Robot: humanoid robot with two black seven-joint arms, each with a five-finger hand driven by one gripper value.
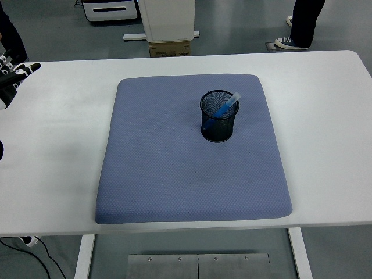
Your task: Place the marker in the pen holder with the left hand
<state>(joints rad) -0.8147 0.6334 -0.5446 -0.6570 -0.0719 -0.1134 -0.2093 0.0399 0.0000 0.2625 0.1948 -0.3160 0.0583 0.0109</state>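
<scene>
The blue marker stands inside the black mesh pen holder. It leans toward 2 o'clock, and its light cap end projects above the holder rim on that side. The lower part of the marker shows through the mesh.

The pen holder stands upright on the blue-grey mat, in the mat's upper right portion, toward 1 o'clock from the mat centre. The mat lies flat on the white tabletop and covers most of its middle area.

The left hand is at the 9 o'clock edge of the view, above the far left corner of the tabletop and well apart from the pen holder. Only a few white and black fingertips are visible; the hand holds nothing that shows, and the fingers are open.

Beyond the tabletop at 12 o'clock, a cardboard box sits on the floor. At 1 o'clock a person's legs are visible.
</scene>
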